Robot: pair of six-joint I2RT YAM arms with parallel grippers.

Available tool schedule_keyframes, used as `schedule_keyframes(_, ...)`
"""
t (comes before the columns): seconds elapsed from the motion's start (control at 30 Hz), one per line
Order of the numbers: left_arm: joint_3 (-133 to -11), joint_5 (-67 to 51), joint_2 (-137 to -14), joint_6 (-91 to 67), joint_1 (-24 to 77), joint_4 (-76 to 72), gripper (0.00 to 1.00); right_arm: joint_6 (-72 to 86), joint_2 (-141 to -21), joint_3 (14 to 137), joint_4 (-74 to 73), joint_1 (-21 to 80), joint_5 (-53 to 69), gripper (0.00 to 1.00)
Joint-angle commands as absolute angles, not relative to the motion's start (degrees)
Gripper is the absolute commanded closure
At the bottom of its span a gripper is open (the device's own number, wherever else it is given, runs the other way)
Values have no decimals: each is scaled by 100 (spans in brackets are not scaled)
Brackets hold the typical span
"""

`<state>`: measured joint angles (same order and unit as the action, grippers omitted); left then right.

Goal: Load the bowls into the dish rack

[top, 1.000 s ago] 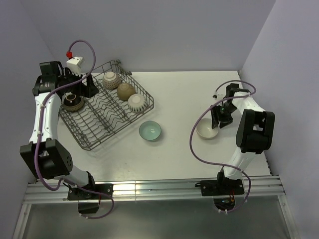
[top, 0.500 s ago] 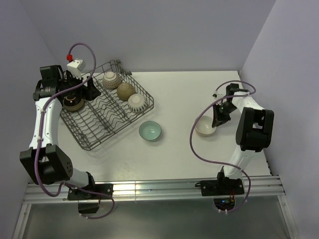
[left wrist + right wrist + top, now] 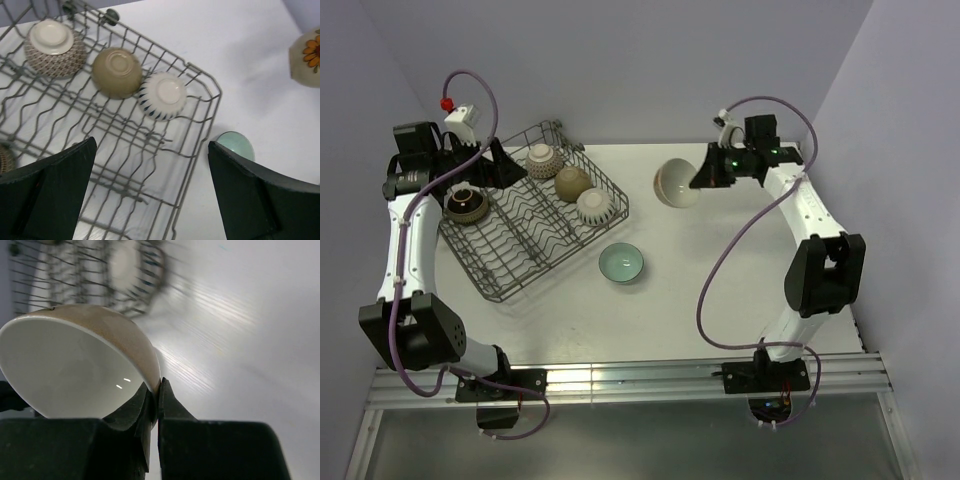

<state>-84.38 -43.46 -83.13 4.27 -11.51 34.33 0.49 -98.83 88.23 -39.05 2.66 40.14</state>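
Right claw [image 3: 156,390] clamps the tilted bowl [image 3: 75,370] by its rim; left claw [image 3: 151,145] spread over dish rack [image 3: 520,265].

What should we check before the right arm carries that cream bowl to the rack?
1. Grip: right gripper shut on the cream bowl at its rim: ok.
2. Height: cream bowl held above the table: ok.
3. Space: bare tines in the near half of the dish rack: ok.
4. Other hand: left gripper open, holding nothing: ok.
5. Drop zone: left gripper clear of the dish rack: not ok, it hangs above it.
6. Hold firm enough for the tilted bowl: cannot tell.
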Motion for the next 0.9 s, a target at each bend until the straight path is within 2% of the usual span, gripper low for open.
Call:
schedule_keyframes(0.0, -8649, -5131, -8078, -569, -1099, 2910, 1, 1394, -9483, 9211, -2726, 859, 4746, 100)
schedule_keyframes(0.17, -8359, -5563, -7840, -1958, -906, 2137, 0, 2099, -9597, 9255, -1820, 1458, 4553, 100)
schedule_keyframes(0.3, -7807, -5406, -7551, -2714, -336, 1522, 1, 2662, -9729, 9123, -1398, 1898, 4535, 100)
schedule_keyframes(0.5, -7472, -5308, -7751, -3135, 517, 1258, 0, 2988, -9616, 8702, -1055, 2303, 4386, 100)
schedule_keyframes(0.7, -6997, -5485, -7735, -3708, 922, 493, 0, 2979, -9685, 8692, -1108, 2364, 4377, 100)
schedule_keyframes(0.87, -6979, -5107, -7857, -3630, 1274, 747, 0, 3032, -9677, 8657, -1037, 2373, 4430, 100)
